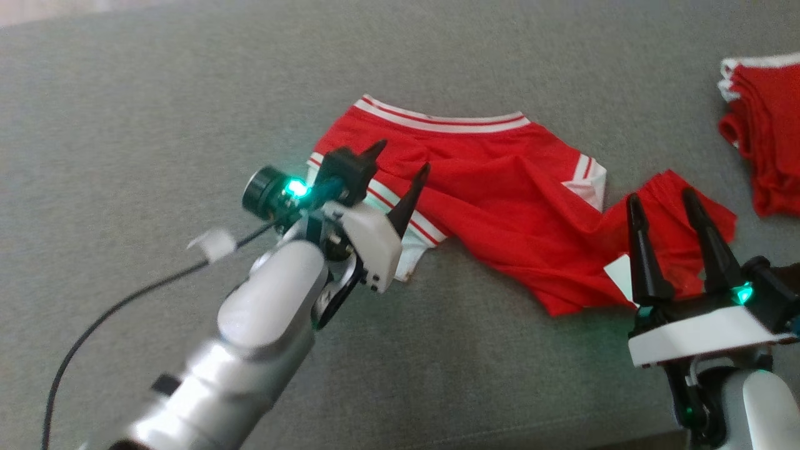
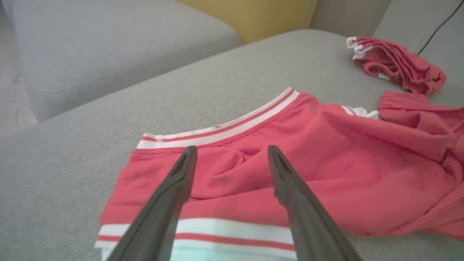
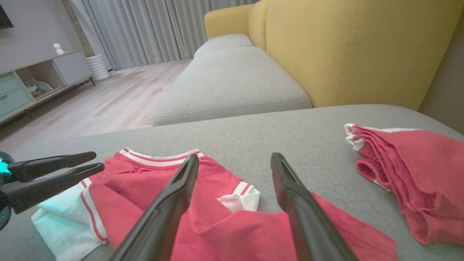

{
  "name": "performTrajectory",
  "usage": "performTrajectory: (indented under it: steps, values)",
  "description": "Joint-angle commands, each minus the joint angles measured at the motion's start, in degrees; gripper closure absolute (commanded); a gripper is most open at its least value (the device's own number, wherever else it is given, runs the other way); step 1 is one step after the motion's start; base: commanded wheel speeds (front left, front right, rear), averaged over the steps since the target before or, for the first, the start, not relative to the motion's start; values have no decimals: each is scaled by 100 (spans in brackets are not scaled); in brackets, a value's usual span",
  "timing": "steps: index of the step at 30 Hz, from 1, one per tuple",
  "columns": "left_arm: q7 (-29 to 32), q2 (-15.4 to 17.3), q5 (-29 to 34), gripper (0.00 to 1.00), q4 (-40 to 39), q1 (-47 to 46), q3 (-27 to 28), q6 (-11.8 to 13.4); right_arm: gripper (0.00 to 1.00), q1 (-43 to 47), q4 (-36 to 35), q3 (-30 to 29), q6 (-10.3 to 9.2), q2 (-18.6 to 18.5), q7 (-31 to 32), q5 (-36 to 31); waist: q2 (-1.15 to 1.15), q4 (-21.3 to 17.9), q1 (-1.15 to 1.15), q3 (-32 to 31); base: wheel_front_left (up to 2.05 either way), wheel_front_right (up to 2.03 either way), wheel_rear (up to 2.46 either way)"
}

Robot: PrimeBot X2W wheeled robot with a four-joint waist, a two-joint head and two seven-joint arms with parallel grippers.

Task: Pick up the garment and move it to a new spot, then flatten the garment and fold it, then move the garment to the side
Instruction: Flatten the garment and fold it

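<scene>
Looks like the flattening step: the red garment (image 1: 500, 187) lies rumpled on the grey sofa (image 1: 187, 94), left gripper (image 1: 404, 156) over its left end, right gripper (image 1: 660, 195) at its near-right corner, both jaws wide and empty, so next I'd pinch 2 edges and pull.

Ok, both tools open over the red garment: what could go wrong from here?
The garment lies creased and doubled over near the right tool; a pinch there may catch only one layer. The second red garment lies close on that side; dragging could disturb it.
</scene>
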Motion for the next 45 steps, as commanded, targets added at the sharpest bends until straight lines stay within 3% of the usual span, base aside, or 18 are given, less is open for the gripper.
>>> performTrajectory:
  steps: [1, 6, 11, 12, 13, 20, 28, 35, 42, 43, 44, 45]
  values:
    - [126, -45, -1, 0, 135, -373, 46, -137, 0, -199, -143, 147, -4, -26, -72, 68, 0, -192, -1, 216, 0, 0, 0]
    - [606, -176, 7, 0, 1118, -867, -406, -443, 0, -299, 30, 180, -4, -18, -148, 176, 0, -304, -1, 328, 0, 0, 0]
    - [897, -223, -129, 0, 1762, -1068, -535, -505, 0, -363, 143, 234, -4, -13, -188, 229, 0, -372, -1, 342, 0, 0, 0]
    - [888, -230, -166, 28, 1873, -1100, -529, -506, 0, -374, 167, 246, -4, -12, -197, 241, 0, -387, -1, 337, 0, 0, 0]
    - [817, -235, -205, 100, 1964, -1125, -500, -485, 0, -382, 192, 247, -4, -11, -206, 253, 0, -401, -1, 329, 0, 0, 0]
    - [318, -196, -593, 100, 2626, -1064, -113, -284, 0, -345, 293, 179, -4, -3, -221, 283, 0, -407, -1, 209, 0, 0, 0]
    - [-597, 282, -1132, 100, 2844, -790, 617, 64, 0, -219, 233, 46, -4, 4, -122, 246, 0, -173, -1, 23, 0, 0, 0]
    - [-1292, 784, -1641, 100, 2582, -60, 1277, 473, 0, -63, 139, -60, -4, 7, 11, 185, 0, 98, -1, -180, 0, 0, 0]
    - [-1589, 955, -1915, 100, 1785, 839, 1550, 777, 0, -2, 12, -116, -4, -51, 146, 121, 0, 318, -1, -243, 0, 0, 0]
    - [-1659, 963, -1912, 22, 1615, 937, 1548, 788, 0, -5, -6, -120, -4, -68, 157, 112, 0, 344, -1, -246, 0, 0, 0]
    - [-1768, 968, -1911, 0, 1426, 1029, 1561, 790, 0, -9, -22, -118, -4, -85, 169, 104, 0, 367, -1, -250, 0, 0, 0]
    - [-1881, 989, -1881, 0, 1240, 1113, 1575, 825, 0, -18, -39, -96, -4, -107, 181, 100, 0, 381, -1, -253, 0, 0, 0]
